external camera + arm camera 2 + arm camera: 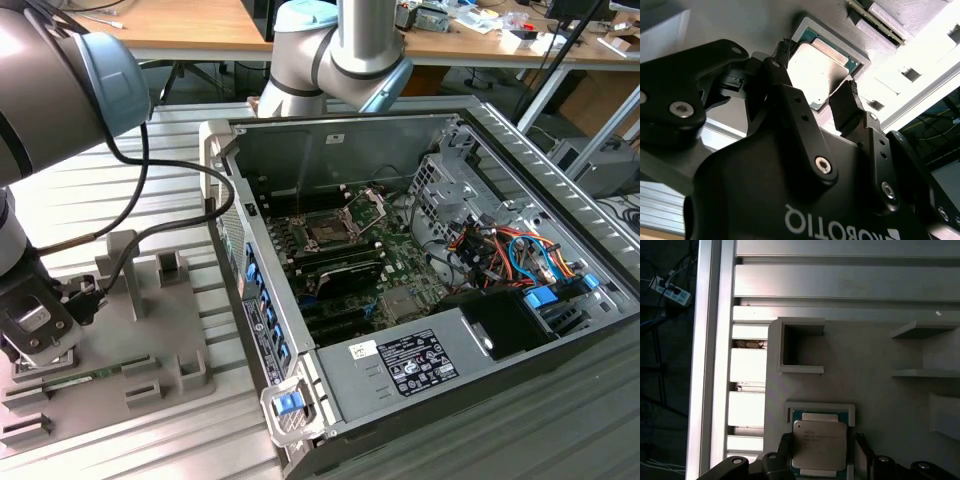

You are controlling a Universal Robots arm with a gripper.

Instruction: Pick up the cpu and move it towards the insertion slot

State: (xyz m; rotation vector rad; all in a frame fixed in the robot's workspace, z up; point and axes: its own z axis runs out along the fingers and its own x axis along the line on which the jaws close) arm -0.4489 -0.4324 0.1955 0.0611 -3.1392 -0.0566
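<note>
The cpu (819,442), a small square chip with a silvery top and green edge, lies flat in a shallow recess of the grey plastic tray (870,350). My gripper (822,455) is open, with one black finger on each side of the chip and small gaps to its edges. In the second wrist view the cpu (816,70) sits between the fingertips (847,92) of the gripper (817,67). In the exterior view the gripper (38,345) hangs low over the tray (170,350) at the exterior view's left. The insertion slot (328,232) lies inside the open computer case, its metal frame hinged up.
The open computer case (420,300) lies on the ribbed metal table (160,200), to the exterior view's right of the tray. A long green memory stick (95,373) rests in the tray. Upright tray posts (125,270) and a black cable stand close to the arm.
</note>
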